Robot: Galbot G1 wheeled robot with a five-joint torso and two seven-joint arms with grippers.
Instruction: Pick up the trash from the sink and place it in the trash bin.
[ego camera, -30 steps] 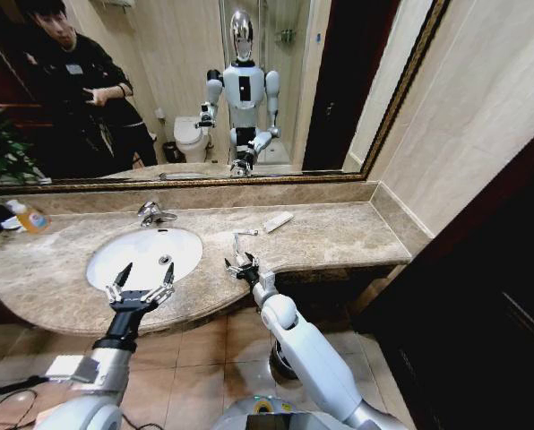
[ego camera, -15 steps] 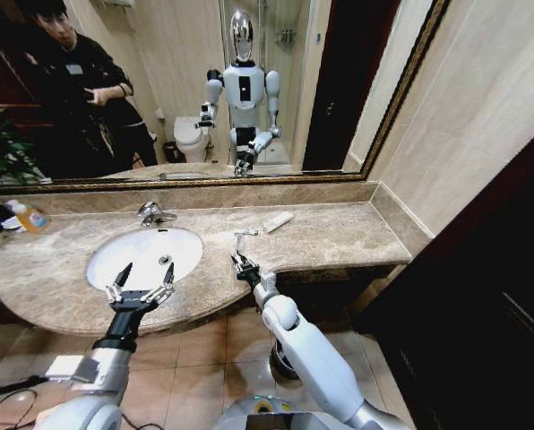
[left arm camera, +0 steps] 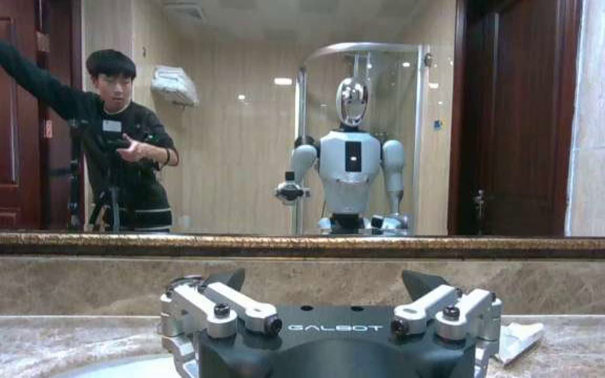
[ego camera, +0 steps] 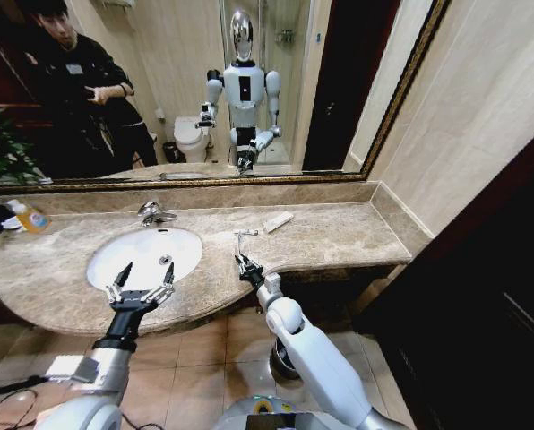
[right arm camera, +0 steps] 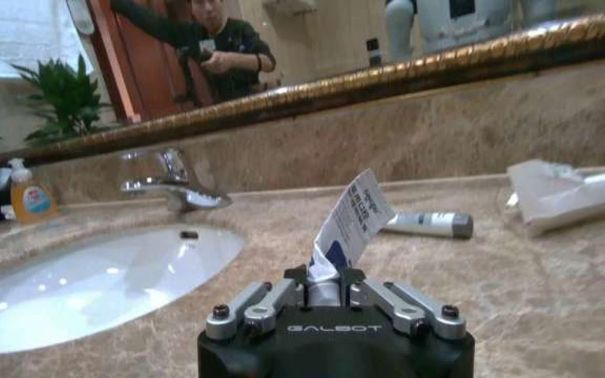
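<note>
This is a bathroom, probably in a hotel: a white oval sink (ego camera: 144, 254) with a chrome faucet (ego camera: 152, 213) is set into a beige marble table (ego camera: 330, 235), under a wide gilt-framed mirror (ego camera: 186, 90) reflecting a toilet (ego camera: 192, 136), a glass shower enclosure (left arm camera: 361, 134) and a hanging towel (left arm camera: 174, 84).

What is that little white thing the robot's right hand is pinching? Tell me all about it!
It is a small flat white packet with blue print, like a squeezed tube, crimped at its far end. The right gripper is shut on its lower end, holding it tilted up over the beige marble countertop, beside the white sink.
</note>
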